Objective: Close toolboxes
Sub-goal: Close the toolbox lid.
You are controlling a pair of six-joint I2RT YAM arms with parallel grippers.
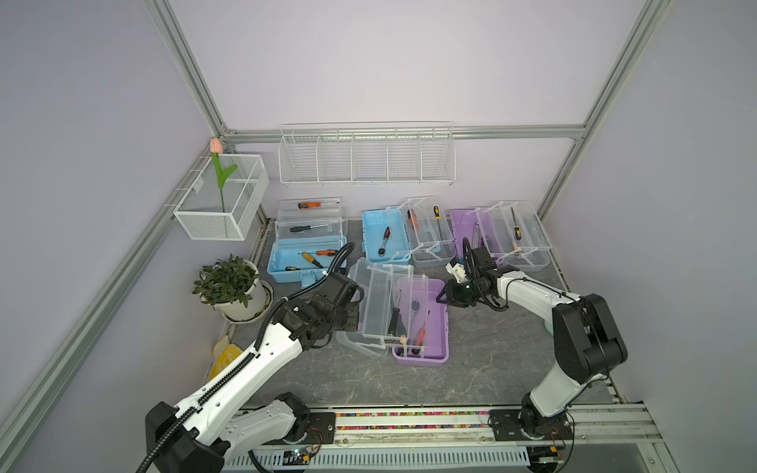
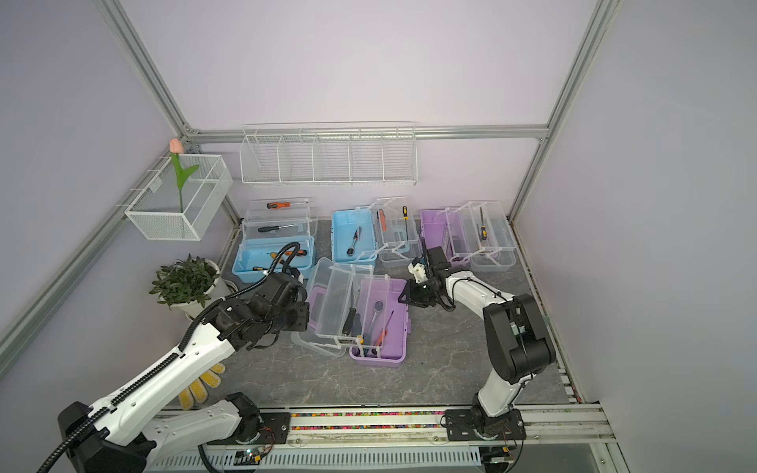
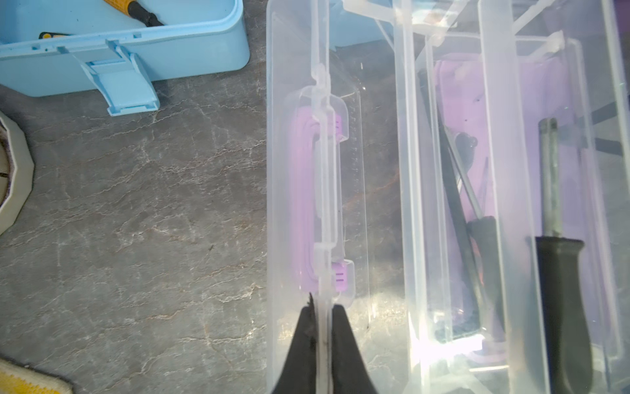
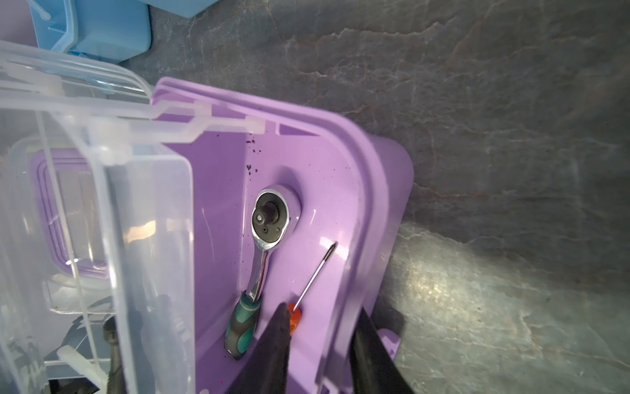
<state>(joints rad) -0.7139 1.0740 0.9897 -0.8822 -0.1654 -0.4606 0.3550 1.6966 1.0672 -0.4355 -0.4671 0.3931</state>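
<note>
Left tool (image 3: 324, 305) clamping lid (image 3: 283, 221), toolbox (image 1: 435, 327) open

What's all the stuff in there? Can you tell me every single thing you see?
Blue toolboxes: 2, open, back left and middle.
Purple toolboxes: 2, open, back right and front middle.
Tools: several, mixed colours, inside toolboxes.
Baskets: 2, white, on two walls.
Flower: 1, pink, in left basket.
Plant: 1, green, white pot, left.
Glove: 1, yellow, front left.
Table: 1, grey.
Left hand: 1, black, shut on front purple toolbox's clear lid.
Right hand: 1, black, open astride its wall.
</note>
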